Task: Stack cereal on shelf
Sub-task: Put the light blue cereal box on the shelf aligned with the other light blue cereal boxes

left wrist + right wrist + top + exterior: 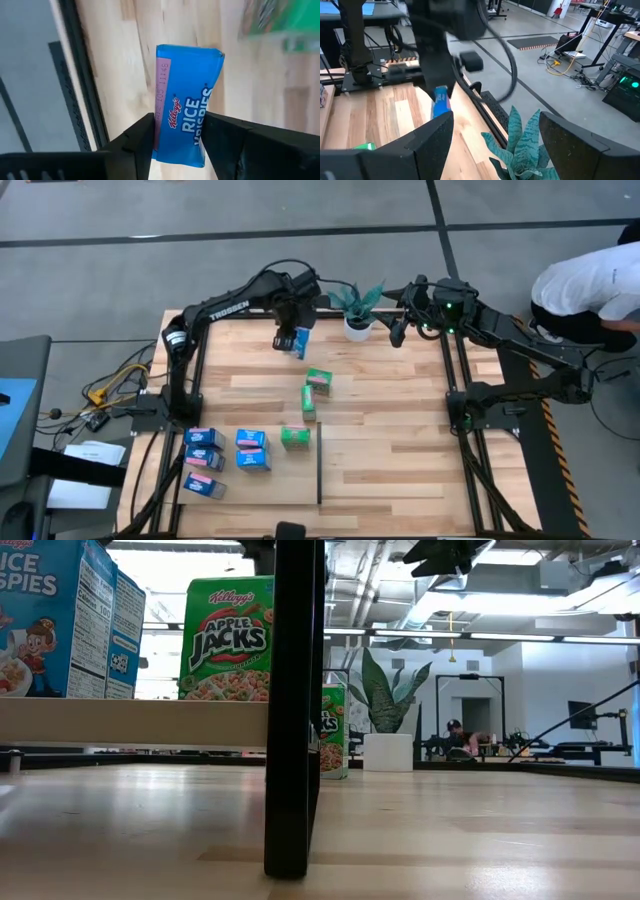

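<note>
My left gripper [287, 336] hangs over the far middle of the light-wood table [400, 450] and is shut on a blue Rice Krispies cereal box [186, 105], which also shows in the right wrist view [441, 102]. Three green cereal boxes [318, 380] [308, 401] [295, 437] sit toward the middle. Several blue cereal boxes [251, 441] lie at the near left, beside the thin black divider strip [319, 470]. My right gripper [495, 140] stands open and high at the far right, next to the potted plant, touching nothing. My left gripper pinches the blue box between its two fingers [137, 142], one on the pink-printed side [160, 125] and one on the opposite side [209, 125]. The fingers come from above, pointing steeply down. The box hangs below them, its printed face in view, clear of the wood.
A potted green plant [356, 308] stands at the far edge between the two grippers. Black metal rails [190, 370] frame the planks. In the low view the divider [295, 710] blocks the middle, with an Apple Jacks box [226, 640] behind it. A person [590, 285] bends beyond the far right corner.
</note>
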Robot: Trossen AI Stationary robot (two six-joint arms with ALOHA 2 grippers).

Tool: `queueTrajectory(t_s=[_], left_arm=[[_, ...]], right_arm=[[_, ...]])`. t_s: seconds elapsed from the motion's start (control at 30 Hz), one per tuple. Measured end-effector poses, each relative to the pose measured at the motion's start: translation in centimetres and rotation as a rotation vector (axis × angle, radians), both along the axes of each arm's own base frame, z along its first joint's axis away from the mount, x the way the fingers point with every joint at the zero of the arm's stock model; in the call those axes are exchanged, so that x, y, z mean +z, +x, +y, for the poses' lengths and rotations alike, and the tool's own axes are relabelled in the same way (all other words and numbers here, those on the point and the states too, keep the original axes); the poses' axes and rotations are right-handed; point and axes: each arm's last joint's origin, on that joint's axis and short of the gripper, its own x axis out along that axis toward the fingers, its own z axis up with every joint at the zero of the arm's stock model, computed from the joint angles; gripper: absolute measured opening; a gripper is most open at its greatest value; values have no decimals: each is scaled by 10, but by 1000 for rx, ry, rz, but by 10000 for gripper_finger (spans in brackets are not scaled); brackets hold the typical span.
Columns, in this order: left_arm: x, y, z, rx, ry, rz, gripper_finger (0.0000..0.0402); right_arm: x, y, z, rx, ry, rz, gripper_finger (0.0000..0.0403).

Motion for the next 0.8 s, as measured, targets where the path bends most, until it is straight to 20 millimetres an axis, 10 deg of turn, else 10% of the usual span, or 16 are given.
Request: queueTrajectory(t_s=[0.33,0.8], left_arm=[[85,-4,-62,105,-30,-152,137],[141,-48,-182,169,-254,-379,137]], right_arm=[[0,0,0,0,0,0,317],[0,0,1,-3,20,-10,317]])
